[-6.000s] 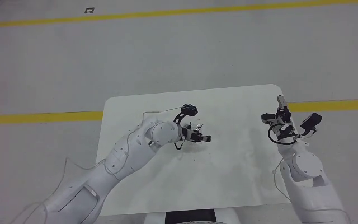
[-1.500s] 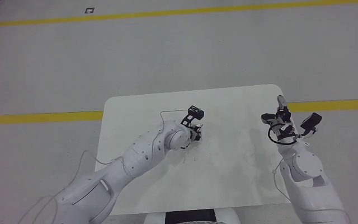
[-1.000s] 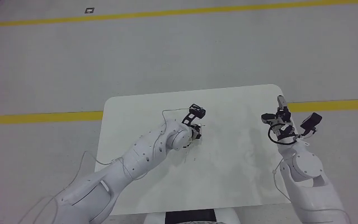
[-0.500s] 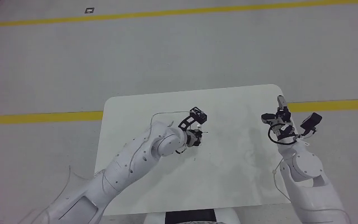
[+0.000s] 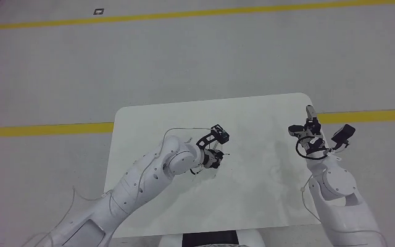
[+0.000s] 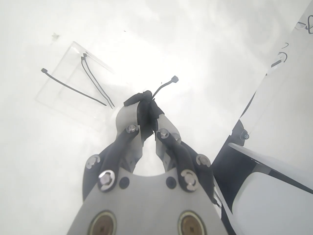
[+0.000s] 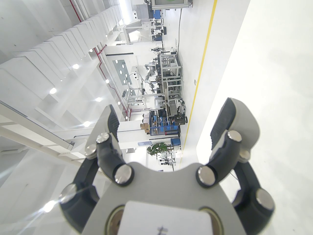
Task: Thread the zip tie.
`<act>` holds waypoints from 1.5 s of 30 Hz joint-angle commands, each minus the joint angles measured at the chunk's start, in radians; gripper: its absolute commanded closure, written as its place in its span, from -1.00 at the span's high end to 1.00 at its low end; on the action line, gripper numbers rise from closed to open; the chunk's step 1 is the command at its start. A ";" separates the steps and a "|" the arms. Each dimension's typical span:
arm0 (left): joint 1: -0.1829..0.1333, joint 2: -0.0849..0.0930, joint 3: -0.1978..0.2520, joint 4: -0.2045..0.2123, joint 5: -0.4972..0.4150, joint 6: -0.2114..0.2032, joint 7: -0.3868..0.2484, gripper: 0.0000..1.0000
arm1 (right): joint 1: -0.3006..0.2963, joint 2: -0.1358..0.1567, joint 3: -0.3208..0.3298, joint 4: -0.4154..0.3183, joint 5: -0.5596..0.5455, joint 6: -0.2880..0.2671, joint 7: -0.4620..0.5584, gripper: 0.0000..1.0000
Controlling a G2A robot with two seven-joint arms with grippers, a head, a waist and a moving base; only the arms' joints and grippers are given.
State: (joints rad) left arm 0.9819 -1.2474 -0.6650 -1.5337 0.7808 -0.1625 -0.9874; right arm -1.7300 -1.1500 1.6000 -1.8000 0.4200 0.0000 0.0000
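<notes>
The left pincer (image 6: 146, 100) is shut tight on a thin dark zip tie (image 6: 163, 85). The tie pokes out past the black fingertips (image 6: 133, 100), and its small square head is at the far end, up in the air above the white tabletop (image 6: 200, 25). How much of the tie is tucked inside the grip cannot be seen. Near the pincer, a flat clear sheet (image 6: 68, 64) lies on the tabletop. Three more zip ties lie on it. One spare tie (image 6: 73, 89) lies by itself, and a pair of spare ties (image 6: 96, 81) lie side by side next to it, with their thin ends close together. From above, the left pincer (image 5: 217, 157) is over the middle of the tabletop (image 5: 265, 185), held by the long white left arm (image 5: 148, 179). The right pincer (image 7: 168, 121) is wide open with nothing in it. Its two fingers (image 7: 221, 121) point away from the tabletop toward the big bright room. From above, the right pincer (image 5: 310, 120) is at the right edge of the tabletop, well apart from the left pincer and the zip ties.
</notes>
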 commanded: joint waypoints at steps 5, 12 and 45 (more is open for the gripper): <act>0.000 0.000 0.000 0.000 0.000 0.000 0.000 -1.00 | 0.000 0.000 0.000 0.000 0.000 0.000 0.000 1.00; 0.000 0.000 0.000 0.000 0.000 0.000 0.000 -1.00 | 0.000 0.000 0.000 0.000 0.000 0.000 0.000 1.00; 0.106 0.050 0.011 -0.187 0.548 0.125 0.108 -1.00 | 0.000 0.000 0.000 0.000 0.000 0.000 0.000 1.00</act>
State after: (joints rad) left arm 1.0891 -1.1969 -0.6551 -1.7215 1.3297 -0.0391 -0.8784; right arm -1.7300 -1.1500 1.6000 -1.8000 0.4200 0.0000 0.0000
